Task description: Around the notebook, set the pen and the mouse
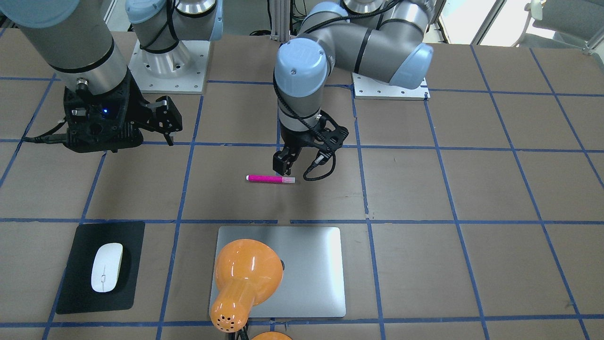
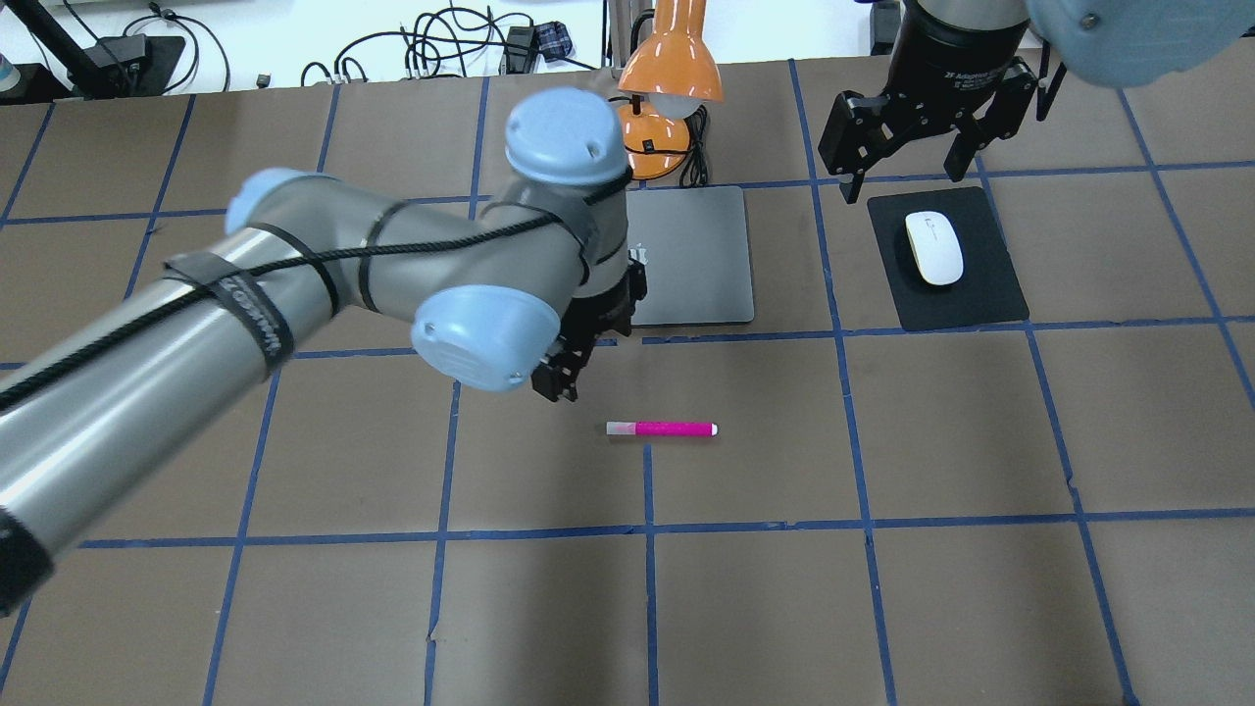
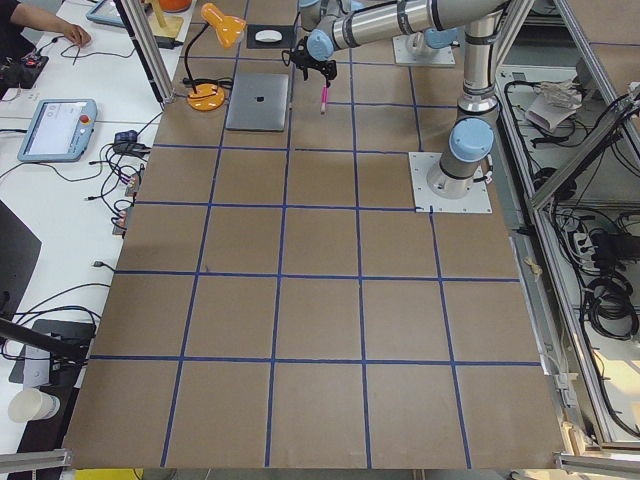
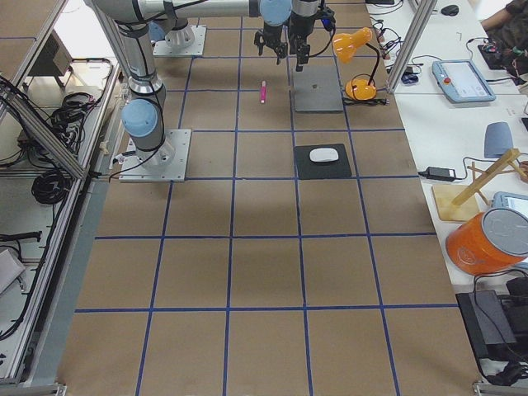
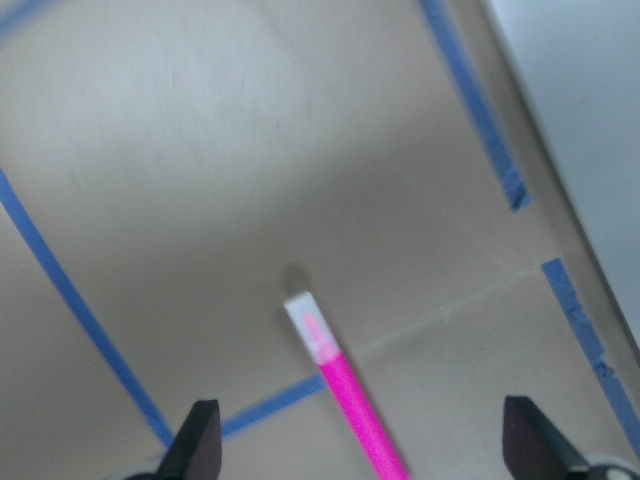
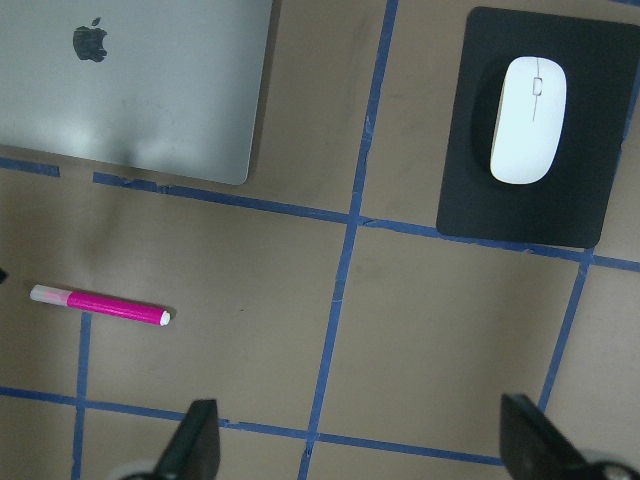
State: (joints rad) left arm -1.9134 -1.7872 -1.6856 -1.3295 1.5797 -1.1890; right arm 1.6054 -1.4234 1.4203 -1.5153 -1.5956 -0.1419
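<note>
Fingers of the left gripper are spread wide with nothing between them. From my wrist feed the pen runs up between the two tips, pale end foremost, but it lies on the table below them and I see no contact. The front-facing feed puts that gripper just over the pale end, a little to the robot's side of it.

The pen lies flat, parallel to the near edge of the notebook and apart from it, with a blue tape line between the two. The notebook lies closed, and an orange lamp leans over one side of it.

The mouse lies on a black mat to the robot's right of the notebook, near it but not touching. The right gripper hangs above the table near the mat's far edge, its fingers apart and holding nothing.

As I read it, nothing is in hand now. The left gripper looks to be drawing away from the pen, which stays lying beside the notebook. The mouse may already count as placed, or it may need moving closer; I cannot tell which.
</note>
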